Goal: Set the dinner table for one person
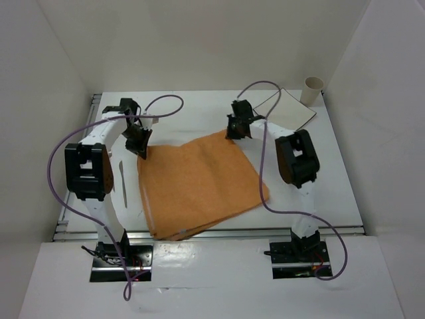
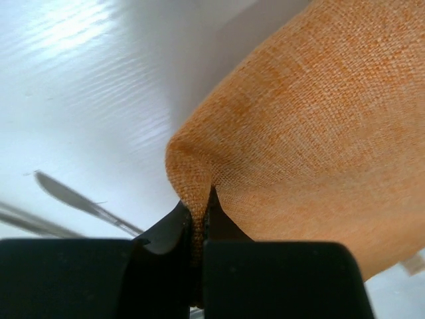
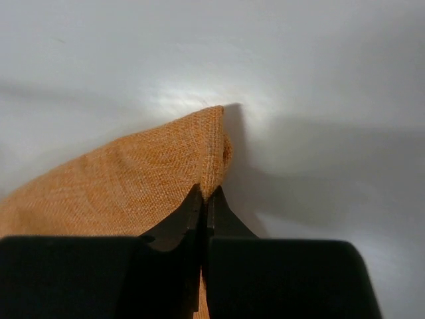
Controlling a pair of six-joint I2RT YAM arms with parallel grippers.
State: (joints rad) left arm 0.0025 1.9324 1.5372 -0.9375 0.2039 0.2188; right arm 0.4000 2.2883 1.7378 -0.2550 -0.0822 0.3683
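Note:
An orange cloth placemat (image 1: 199, 183) lies spread on the white dinner table (image 1: 192, 109), skewed, with its near edge at the table's front rail. My left gripper (image 1: 141, 154) is shut on the placemat's far left corner (image 2: 192, 179), pinching the cloth between its fingers. My right gripper (image 1: 232, 135) is shut on the far right corner (image 3: 214, 149), which it holds just above the tabletop (image 3: 319, 80). Both corners look lifted a little.
A square white plate with a dark rim (image 1: 287, 109) lies at the far right, and a cream cup (image 1: 313, 90) stands behind it. A knife (image 1: 123, 179) lies left of the placemat; cutlery also shows in the left wrist view (image 2: 73, 198).

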